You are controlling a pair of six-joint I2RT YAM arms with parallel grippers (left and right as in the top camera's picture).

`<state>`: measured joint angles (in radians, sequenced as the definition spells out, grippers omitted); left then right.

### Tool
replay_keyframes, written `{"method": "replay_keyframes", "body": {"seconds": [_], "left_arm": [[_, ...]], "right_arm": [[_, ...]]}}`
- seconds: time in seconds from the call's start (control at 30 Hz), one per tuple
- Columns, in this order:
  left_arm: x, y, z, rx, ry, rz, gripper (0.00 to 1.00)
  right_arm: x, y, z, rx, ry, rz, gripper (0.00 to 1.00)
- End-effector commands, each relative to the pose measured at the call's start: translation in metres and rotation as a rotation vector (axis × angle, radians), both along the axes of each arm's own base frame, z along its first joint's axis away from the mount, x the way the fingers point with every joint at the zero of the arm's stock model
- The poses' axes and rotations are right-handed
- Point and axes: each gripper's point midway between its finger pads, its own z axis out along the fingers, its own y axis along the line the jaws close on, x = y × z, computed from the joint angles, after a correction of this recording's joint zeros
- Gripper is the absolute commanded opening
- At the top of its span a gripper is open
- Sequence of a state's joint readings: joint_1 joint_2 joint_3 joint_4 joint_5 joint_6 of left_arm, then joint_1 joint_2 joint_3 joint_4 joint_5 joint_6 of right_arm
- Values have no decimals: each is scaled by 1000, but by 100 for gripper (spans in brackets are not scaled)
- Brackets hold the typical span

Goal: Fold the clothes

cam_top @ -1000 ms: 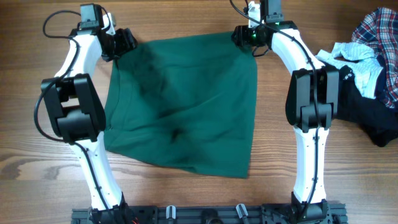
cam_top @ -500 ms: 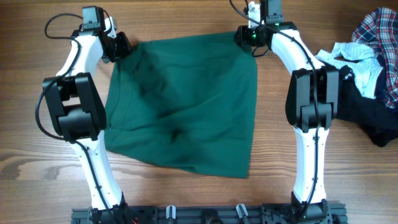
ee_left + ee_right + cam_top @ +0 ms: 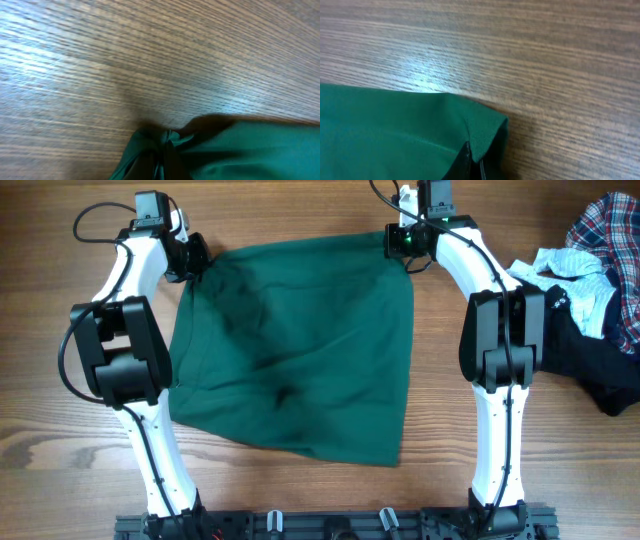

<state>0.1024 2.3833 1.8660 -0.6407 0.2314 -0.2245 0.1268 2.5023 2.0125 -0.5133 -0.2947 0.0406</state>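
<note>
We are starting first fold: dark green garment (image 3: 300, 350) lying spread at frame centre. Left gripper (image 3: 198, 256) and right gripper (image 3: 398, 242) pinching its upper corners. Next, we judge: right gripper letting go of its corner, left one keeping hold near upper edge.

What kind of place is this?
Probably a robotics lab bench for laundry-folding trials: left arm and right arm at a wooden table, a green garment spread out, a heap of other clothes beside.

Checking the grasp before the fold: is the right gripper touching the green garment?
Touching. The right wrist view shows the green garment corner folded into the right gripper, clamped between its dark fingers.
</note>
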Motion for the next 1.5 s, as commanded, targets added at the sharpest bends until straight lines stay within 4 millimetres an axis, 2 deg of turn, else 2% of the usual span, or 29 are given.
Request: {"method": "replay_keyframes", "body": {"seconds": [0.0, 0.2, 0.43, 0.73, 0.97, 1.13, 1.27, 1.4, 1.47], "left_arm": [[5, 14, 35, 79, -57, 26, 4], [7, 19, 84, 115, -138, 43, 4], [-1, 18, 122, 129, -177, 47, 4], [-29, 22, 147, 160, -129, 63, 4], [-50, 22, 158, 168, -83, 66, 4], [-54, 22, 159, 167, -74, 65, 4], [-54, 21, 159, 167, -74, 64, 4], [-54, 21, 159, 167, -74, 64, 4], [-53, 21, 159, 167, -74, 63, 4]], "right_arm": [[5, -14, 36, -38, -47, -41, 3], [-4, -22, 77, -78, -67, -50, 4], [-22, -23, 112, -76, -54, -51, 4], [-63, -26, 138, -77, 44, -43, 4], [-90, -18, 160, -20, 90, -5, 4], [-96, -14, 153, -2, 126, 9, 4], [-104, -14, 133, 9, 200, -18, 6], [-115, -2, 108, 74, 273, 17, 45], [-117, 2, 94, 93, 287, 32, 54]]}}
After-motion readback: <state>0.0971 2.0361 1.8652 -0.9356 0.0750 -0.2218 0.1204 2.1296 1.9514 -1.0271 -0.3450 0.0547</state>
